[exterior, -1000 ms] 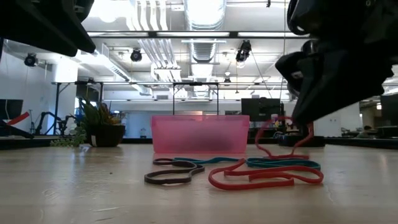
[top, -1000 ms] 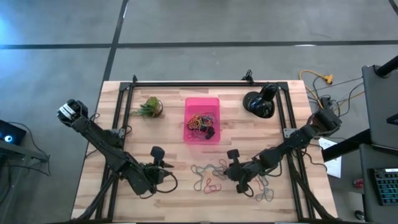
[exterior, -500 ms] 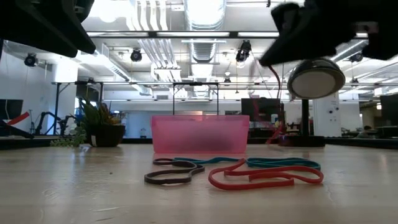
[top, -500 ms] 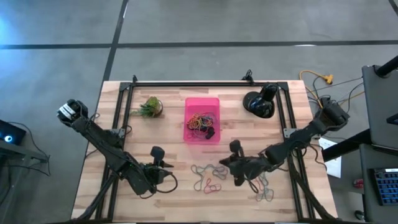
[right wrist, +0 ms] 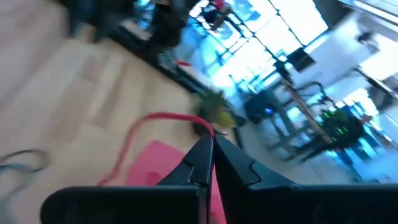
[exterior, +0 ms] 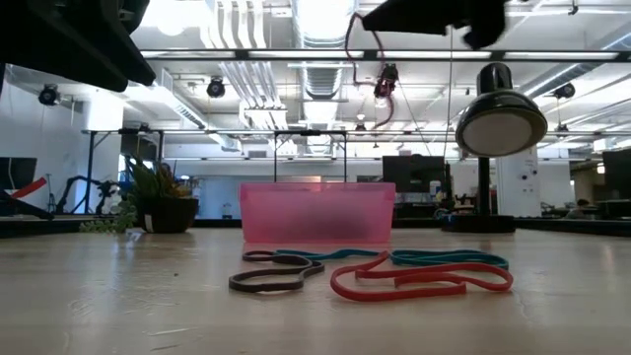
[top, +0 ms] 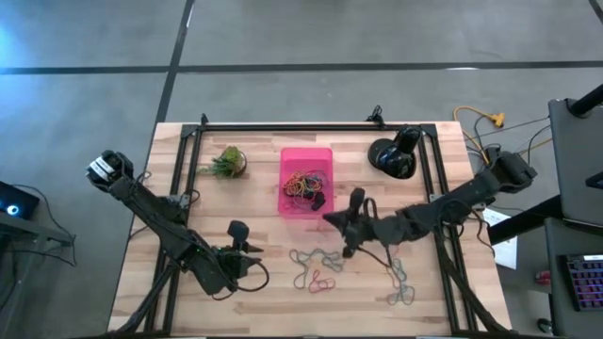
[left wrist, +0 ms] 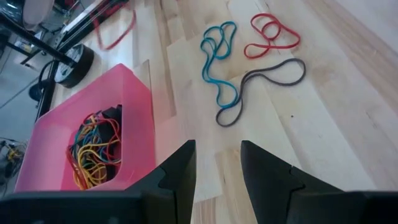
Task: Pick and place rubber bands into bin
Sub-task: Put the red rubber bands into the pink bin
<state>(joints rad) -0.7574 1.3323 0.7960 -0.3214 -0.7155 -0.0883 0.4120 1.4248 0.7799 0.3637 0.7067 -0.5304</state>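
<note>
The pink bin [top: 306, 181] stands at the middle of the table's far half, with a heap of coloured rubber bands [left wrist: 93, 146] inside. Loose blue, red and dark rubber bands [left wrist: 249, 62] lie flat on the wood near the front [top: 316, 268]. My right gripper [top: 332, 219] hovers high, just near-right of the bin, shut on a red rubber band [exterior: 367, 74]. My left gripper [left wrist: 217, 168] stays open over the wood to the near left of the bin [top: 252, 254], with nothing between its fingers. My right gripper pinches the red rubber band at one end of its loop [right wrist: 198, 127], between its two shut fingertips. The fingers come almost level from the table's right, pointing toward the bin. The band hangs slack below the fingers, lifted well clear of the table.
A small green plant [top: 226, 162] stands left of the bin, and a round black object [top: 394, 155] stands to its right. More loose bands [top: 400, 282] lie at the near right. A black frame rail [top: 311, 124] runs along the far edge.
My right gripper has risen from the loose bands at the near right and gone toward the bin, rolling and tipping up to nearly level. It has stayed shut. The red band has come off the table and now hangs clear below the gripper.
</note>
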